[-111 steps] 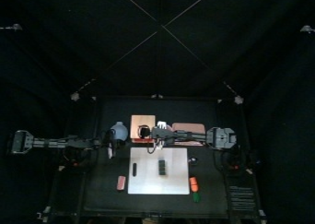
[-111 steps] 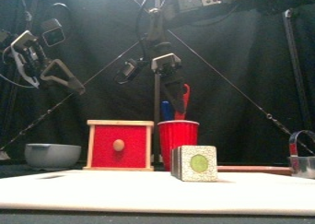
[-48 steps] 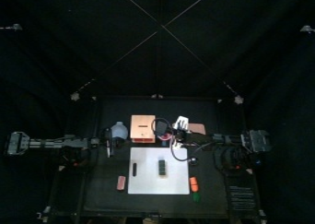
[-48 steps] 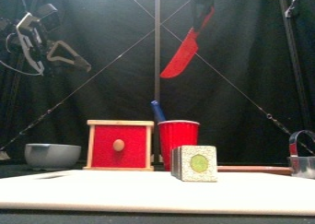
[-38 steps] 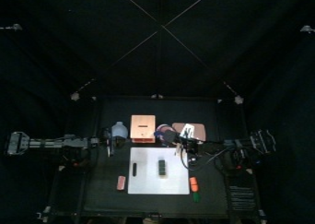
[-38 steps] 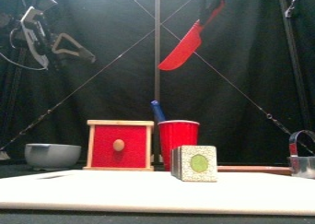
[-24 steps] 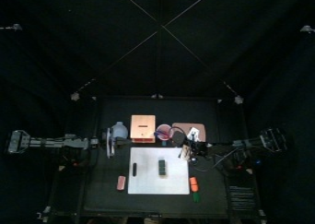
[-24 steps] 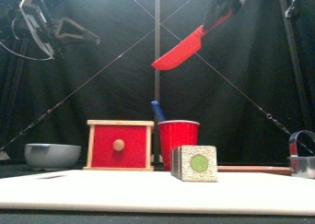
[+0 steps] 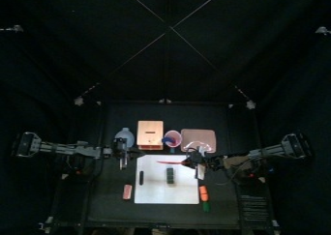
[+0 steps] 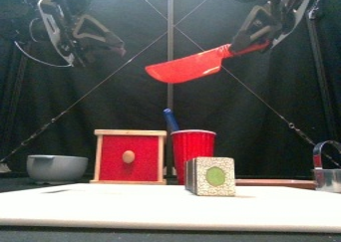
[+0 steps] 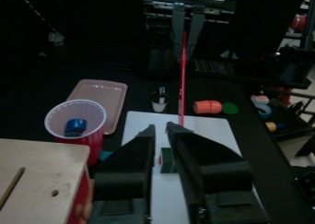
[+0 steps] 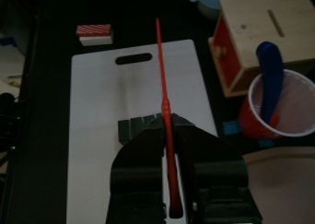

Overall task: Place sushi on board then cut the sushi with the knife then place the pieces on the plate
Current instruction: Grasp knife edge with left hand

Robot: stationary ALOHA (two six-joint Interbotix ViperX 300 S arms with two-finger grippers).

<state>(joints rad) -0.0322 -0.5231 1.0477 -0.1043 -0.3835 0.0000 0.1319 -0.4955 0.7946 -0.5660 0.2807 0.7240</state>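
Right gripper [image 12: 170, 156]: clamped on the handle of the red knife [image 10: 186, 65]. I carry it high over the white cutting board [image 9: 153, 190], blade roughly level and lined up along the board's length; I judge that sets it up for a downward cut. Sushi roll [image 10: 210, 175]: lies mid-board, in one piece as far as I can tell, left of the knife in the right wrist view. Left gripper [image 11: 167, 135]: jaws apart, empty, raised off the board's left side, probably about to move in over the board. Red cup [image 10: 193, 152]: behind the board, holds the blue knife [image 10: 170, 118]. Pink tray [image 9: 198, 136]: behind the board's right end, nothing in it, awaiting pieces. Wooden box [image 10: 130, 156]: behind the board, left of the cup.
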